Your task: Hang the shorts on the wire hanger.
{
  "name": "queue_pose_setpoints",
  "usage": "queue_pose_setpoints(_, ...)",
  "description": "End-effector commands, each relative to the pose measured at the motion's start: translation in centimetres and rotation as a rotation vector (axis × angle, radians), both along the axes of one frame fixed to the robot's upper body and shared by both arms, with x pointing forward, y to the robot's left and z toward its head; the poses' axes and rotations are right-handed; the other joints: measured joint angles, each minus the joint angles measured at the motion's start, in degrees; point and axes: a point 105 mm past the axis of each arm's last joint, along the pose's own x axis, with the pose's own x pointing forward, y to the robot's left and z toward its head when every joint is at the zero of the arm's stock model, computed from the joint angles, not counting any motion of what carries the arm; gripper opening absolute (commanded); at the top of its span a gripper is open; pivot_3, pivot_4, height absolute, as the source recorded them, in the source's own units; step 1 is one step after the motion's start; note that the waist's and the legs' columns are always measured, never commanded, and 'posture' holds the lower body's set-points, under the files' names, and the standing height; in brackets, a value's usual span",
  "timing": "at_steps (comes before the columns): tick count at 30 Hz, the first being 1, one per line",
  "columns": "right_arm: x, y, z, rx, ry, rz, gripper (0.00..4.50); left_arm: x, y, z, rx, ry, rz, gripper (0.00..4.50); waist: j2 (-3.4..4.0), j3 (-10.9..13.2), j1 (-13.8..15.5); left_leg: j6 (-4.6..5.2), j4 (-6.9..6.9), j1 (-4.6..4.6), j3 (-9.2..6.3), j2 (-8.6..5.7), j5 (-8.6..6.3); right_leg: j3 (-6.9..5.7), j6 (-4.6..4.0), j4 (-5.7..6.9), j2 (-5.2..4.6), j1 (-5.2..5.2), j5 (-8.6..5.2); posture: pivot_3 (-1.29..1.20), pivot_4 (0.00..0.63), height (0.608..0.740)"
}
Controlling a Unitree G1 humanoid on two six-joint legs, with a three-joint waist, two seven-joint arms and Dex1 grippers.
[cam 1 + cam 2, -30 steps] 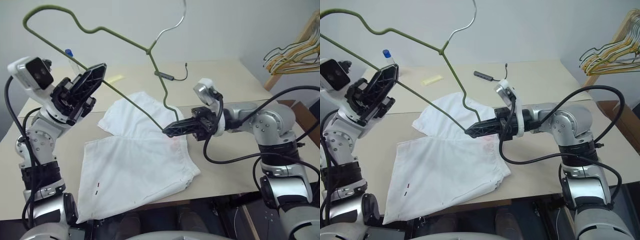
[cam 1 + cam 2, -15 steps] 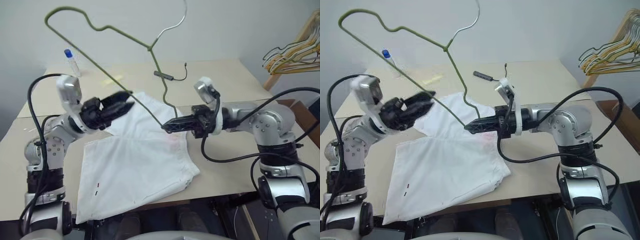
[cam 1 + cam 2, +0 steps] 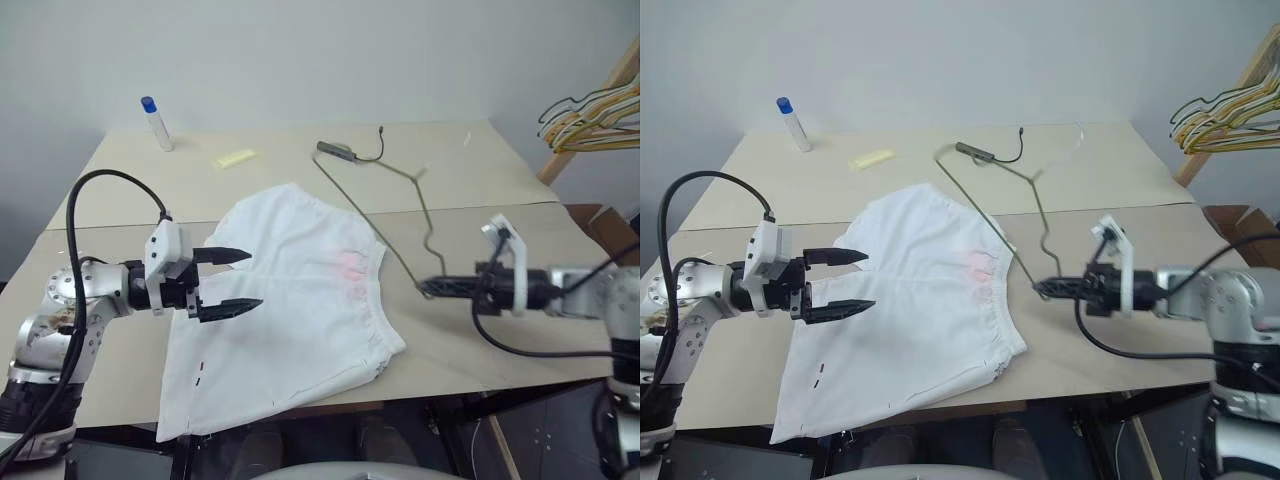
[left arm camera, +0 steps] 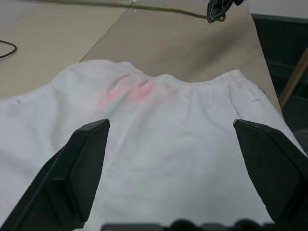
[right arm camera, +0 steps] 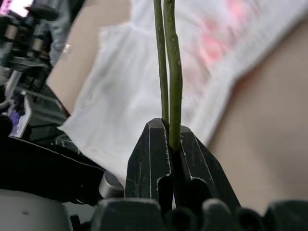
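One pair of shorts [image 3: 290, 290] lies flat at the tabletop's [image 3: 480, 180] near edge, the left gripper [image 3: 232, 283] spread wide over its left part. One wire hanger [image 3: 385, 215], pinched by the right gripper [image 3: 428, 288], hovers beyond. Farther back: one tube [image 3: 157, 123], one cable [image 3: 350, 150].

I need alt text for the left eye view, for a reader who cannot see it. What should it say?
White shorts lie flat on a beige table. The left gripper hovers open over their left side. To the right of the shorts, the right gripper is shut on an olive wire hanger that it holds above the table.
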Motion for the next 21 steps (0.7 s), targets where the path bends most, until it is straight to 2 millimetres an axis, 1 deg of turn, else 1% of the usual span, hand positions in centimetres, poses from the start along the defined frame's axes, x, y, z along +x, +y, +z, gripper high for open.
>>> queue_pose_setpoints(1,-2.2,-1.6,-0.3,0.096,0.207,-0.013,0.00,-0.4,-0.7,0.9,0.021,-0.040,-0.048,4.47,0.00,0.0,0.0,0.00,0.01,0.00,0.03,0.00,0.00,0.01,0.15,0.00,0.01,0.01,-0.09,-0.05,0.000,0.740)
queue_pose_setpoints(2,-2.9,-2.0,-0.7,0.132,0.283,-0.014,0.00,-0.3,-0.9,0.9,0.028,-0.042,-0.054,4.47,0.00,0.0,0.0,0.00,0.01,0.03,0.05,0.00,0.00,0.03,0.23,0.00,0.00,0.05,-0.13,-0.06,0.000,0.740)
queue_pose_setpoints(4,-3.6,-2.6,-1.0,0.180,0.368,-0.028,0.00,-0.2,-1.1,1.1,0.025,-0.043,-0.075,4.47,0.00,0.0,-0.2,0.00,0.02,0.13,0.12,0.01,0.00,0.08,0.27,-0.01,0.00,0.14,-0.15,-0.06,0.000,0.740)
queue_pose_setpoints(9,-4.9,-4.3,-1.5,0.206,0.471,-0.081,0.00,0.1,-1.0,2.3,0.029,-0.049,-0.099,4.47,0.00,0.0,-1.0,0.02,0.01,0.16,0.16,0.07,-0.01,0.10,0.32,-0.01,0.07,0.16,-0.19,-0.05,0.000,0.740)
queue_pose_setpoints(14,-5.4,-5.4,-2.4,0.204,0.490,-0.136,0.00,0.2,-0.6,2.4,0.041,-0.054,-0.086,4.47,0.00,0.0,-1.3,0.09,0.02,0.10,0.17,0.07,-0.05,0.12,0.39,-0.02,0.05,0.14,-0.23,-0.05,0.000,0.740)
queue_pose_setpoints(21,-5.5,-5.9,-2.9,0.234,0.475,-0.190,0.00,-0.1,-1.1,2.3,0.023,-0.046,-0.112,4.47,0.00,0.0,-1.3,0.09,0.04,0.15,0.18,0.07,-0.05,0.12,0.41,-0.02,0.05,0.18,-0.23,-0.07,0.000,0.740)
